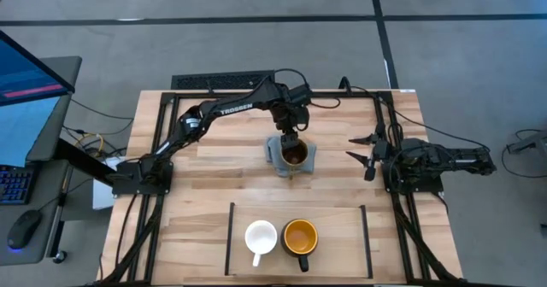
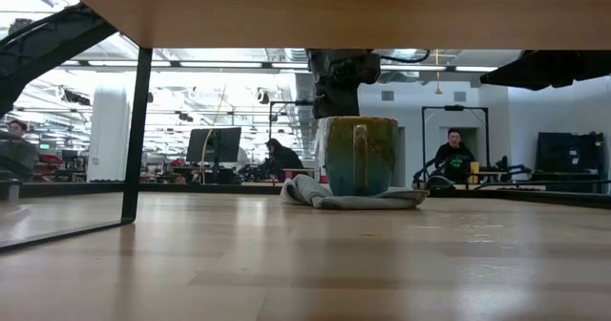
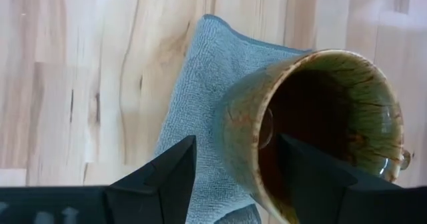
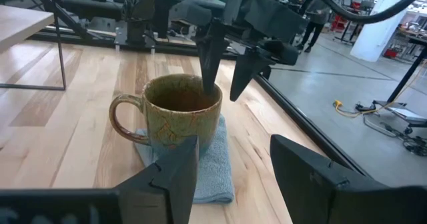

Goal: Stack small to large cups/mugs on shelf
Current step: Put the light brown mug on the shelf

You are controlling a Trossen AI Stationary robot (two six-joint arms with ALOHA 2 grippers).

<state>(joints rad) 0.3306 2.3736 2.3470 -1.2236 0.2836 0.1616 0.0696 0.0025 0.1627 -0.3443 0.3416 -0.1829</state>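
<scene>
Brown mug [image 1: 294, 155] sits on the grey cloth [image 1: 308, 161] in the middle of the table. My left pincer [image 1: 291, 139] is open across its far rim, one finger inside. My right pincer [image 1: 362, 152] waits open at the right. White mug [image 1: 260, 237] and dark mug [image 1: 300, 237] stand on the near shelf [image 1: 342, 236].

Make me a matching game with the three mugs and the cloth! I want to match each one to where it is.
Things:
1. small white mug
2. dark mug with yellow-orange inside
3. brownish-gold glazed mug
4. grey cloth

Places:
a. under a mug, mid-table
b. between the black bars, left one of the pair in the high view
c. on the cloth, left gripper's fingers straddling its rim
d. between the black bars, right one of the pair in the high view

Pairs: 1-b, 2-d, 3-c, 4-a
</scene>
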